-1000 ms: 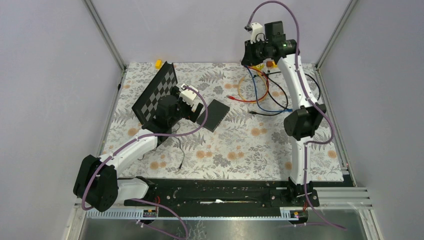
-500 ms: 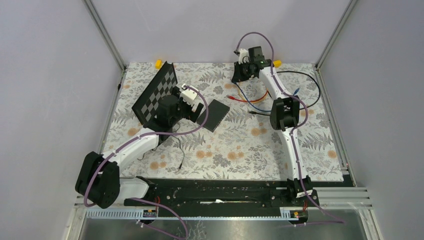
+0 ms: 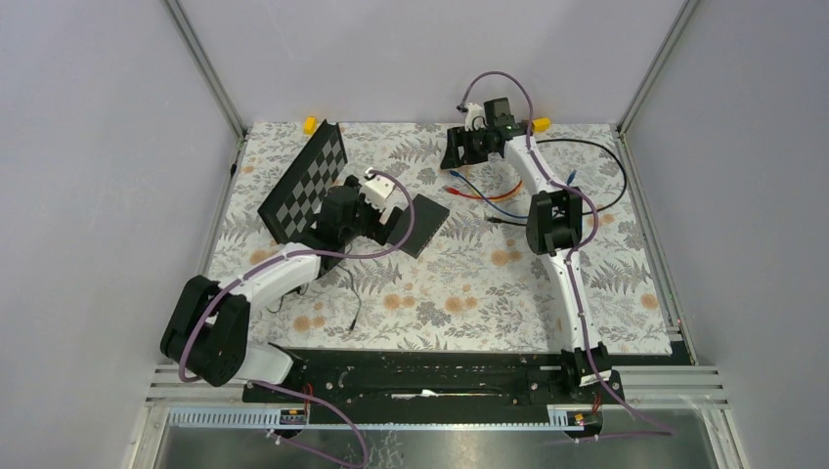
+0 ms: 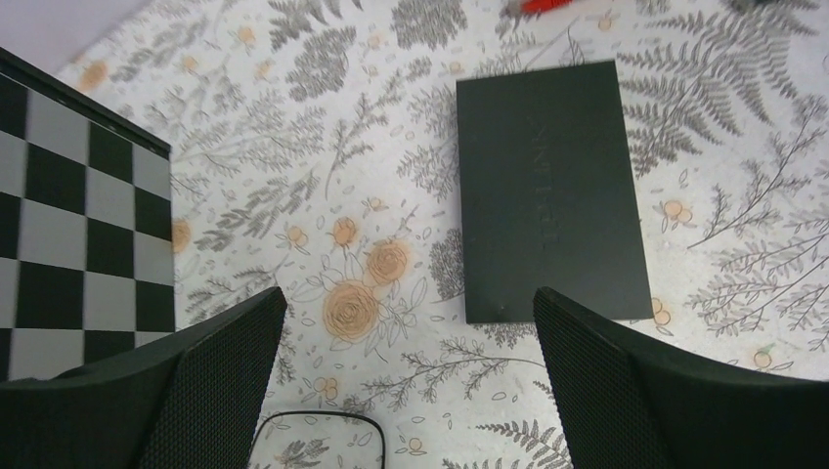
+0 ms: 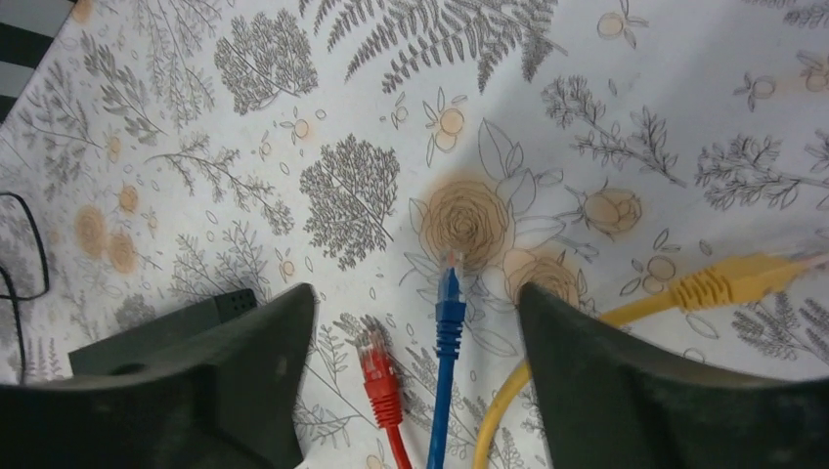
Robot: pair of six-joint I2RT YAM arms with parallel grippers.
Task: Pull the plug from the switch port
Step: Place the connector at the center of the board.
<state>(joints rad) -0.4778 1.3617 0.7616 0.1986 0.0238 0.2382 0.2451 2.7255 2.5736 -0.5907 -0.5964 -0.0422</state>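
The switch (image 3: 422, 225) (image 4: 547, 191) is a flat black box lying on the flowered cloth, and no cable shows at the edges in view. My left gripper (image 3: 394, 219) (image 4: 409, 298) hovers open at its near left corner, holding nothing. My right gripper (image 3: 453, 154) (image 5: 415, 298) is low over the cloth at the back, open and holding nothing. Beneath it lie loose plugs: a blue plug (image 5: 450, 305) between the fingers, a red plug (image 5: 377, 366) beside it, and a yellow plug (image 5: 725, 283) to the right. I cannot tell which plug was in the port.
A chequered board (image 3: 305, 184) (image 4: 78, 225) leans at the back left. Red, blue and black cables (image 3: 508, 200) sprawl by the right arm. A thin black wire (image 4: 323, 420) loops under my left gripper. Small yellow pieces (image 3: 310, 124) sit at the back edge.
My right arm came down from high at the back to just above the cloth, moved left and opened its jaws. The lifted cables settled flat. My left arm shifted slightly toward the switch.
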